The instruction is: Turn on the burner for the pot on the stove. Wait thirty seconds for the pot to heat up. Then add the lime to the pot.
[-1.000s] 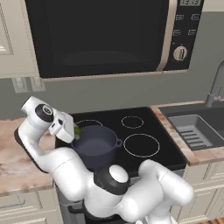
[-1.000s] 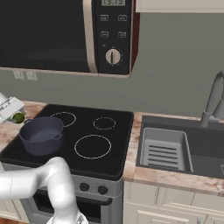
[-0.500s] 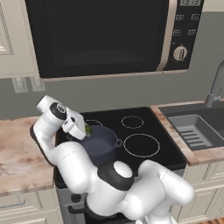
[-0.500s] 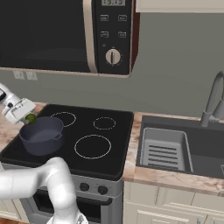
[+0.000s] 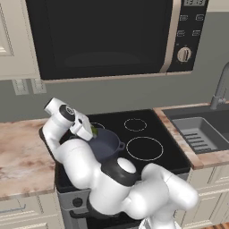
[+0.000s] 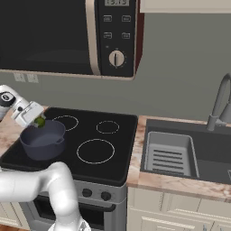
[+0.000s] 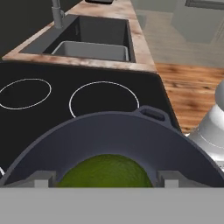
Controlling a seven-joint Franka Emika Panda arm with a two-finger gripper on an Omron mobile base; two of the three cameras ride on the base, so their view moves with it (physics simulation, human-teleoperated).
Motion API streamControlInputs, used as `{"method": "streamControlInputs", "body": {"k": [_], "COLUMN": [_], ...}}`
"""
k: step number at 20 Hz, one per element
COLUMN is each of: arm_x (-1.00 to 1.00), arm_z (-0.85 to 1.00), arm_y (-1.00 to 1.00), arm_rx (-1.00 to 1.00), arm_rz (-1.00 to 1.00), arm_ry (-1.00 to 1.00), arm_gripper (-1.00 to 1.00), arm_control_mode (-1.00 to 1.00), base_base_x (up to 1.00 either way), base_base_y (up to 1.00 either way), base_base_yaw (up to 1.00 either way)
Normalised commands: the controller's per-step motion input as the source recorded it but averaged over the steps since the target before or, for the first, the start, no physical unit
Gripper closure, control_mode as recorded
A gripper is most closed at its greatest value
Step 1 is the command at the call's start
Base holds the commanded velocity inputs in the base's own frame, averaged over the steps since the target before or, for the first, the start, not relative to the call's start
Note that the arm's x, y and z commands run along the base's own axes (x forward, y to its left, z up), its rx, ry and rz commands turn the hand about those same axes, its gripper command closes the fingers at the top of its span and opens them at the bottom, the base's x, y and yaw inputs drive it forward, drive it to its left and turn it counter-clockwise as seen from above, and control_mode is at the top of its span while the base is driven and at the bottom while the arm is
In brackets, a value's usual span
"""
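Observation:
The dark grey-blue pot [image 5: 107, 144] [image 6: 43, 141] [image 7: 118, 135] stands on the front left ring of the black stove [image 5: 147, 134] [image 6: 113, 144] [image 7: 48, 83]. My gripper [image 5: 91, 133] [image 6: 39, 121] [image 7: 104, 178] hangs tilted over the pot's left rim, shut on the small green lime [image 5: 93, 131] [image 6: 40, 121] [image 7: 105, 171]. In the hand view the lime sits between my fingertips [image 7: 43, 178] with the pot's open mouth just beyond it. The stove's knobs [image 6: 104, 196] show on the grey steel front.
A black microwave [image 5: 107, 36] [image 6: 67, 36] hangs above the stove. A dark grey sink [image 5: 203, 134] [image 6: 178, 153] [image 7: 92, 43] with a faucet [image 6: 221, 101] lies to the right. Marble counter [image 5: 22, 152] runs on the left of the stove.
My gripper has carried the lime rightward from the left counter side to above the pot's rim. The pot has stayed in place.

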Motion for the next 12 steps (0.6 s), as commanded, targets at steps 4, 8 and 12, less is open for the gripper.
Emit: {"method": "streamControlInputs", "body": {"k": [4,8,12], "arm_x": [0.19,0.13,0.04], "arm_z": [-0.05,-0.07,-0.02], "arm_y": [0.00,0.00,0.00], "arm_rx": [0.00,0.00,0.00], "arm_rz": [0.00,0.00,0.00], "arm_ry": [0.00,0.00,0.00], "arm_gripper": [1.00,1.00,1.00], "arm_control_mode": [-1.00,-1.00,-1.00], "base_base_x": [0.00,0.00,0.00], "base_base_y": [0.00,0.00,0.00], "base_base_yaw": [0.00,0.00,0.00]}}
